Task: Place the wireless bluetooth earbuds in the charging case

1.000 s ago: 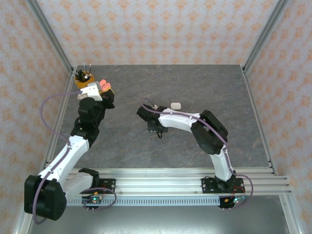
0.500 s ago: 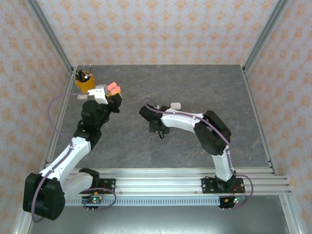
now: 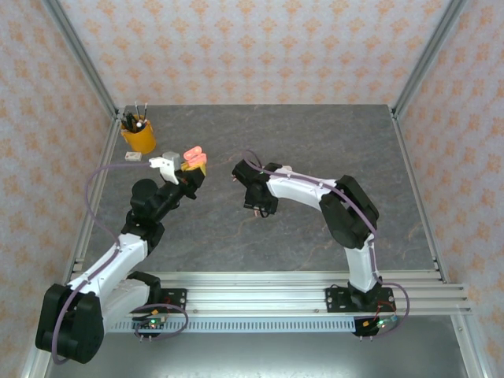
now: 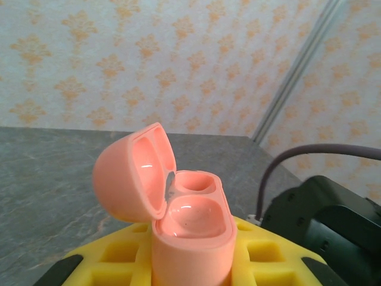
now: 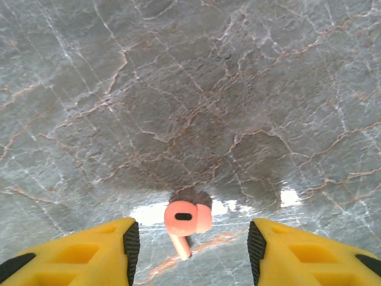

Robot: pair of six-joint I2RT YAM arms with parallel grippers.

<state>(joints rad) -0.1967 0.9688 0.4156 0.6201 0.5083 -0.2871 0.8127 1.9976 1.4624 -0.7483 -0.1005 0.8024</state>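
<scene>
The coral-pink earbud (image 5: 186, 223) lies on the surface (image 5: 178, 89), untouched between the jaws of my right tool (image 5: 190, 244), which has just opened wide. My left tool (image 4: 187, 261), clamped on the open charging case (image 4: 193, 220), has brought it nearer; the insertion, I judge, remains to do.

A yellow pen cup (image 3: 139, 138) stands at the marbled table's (image 3: 315, 142) back-left corner.

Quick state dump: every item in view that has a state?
charging case: lid open, both wells empty
left gripper: jaws shut on the charging case
pink earbud: lying loose on the table
right gripper: jaws open astride the pink earbud, not touching
pen cup: upright, pens inside
</scene>
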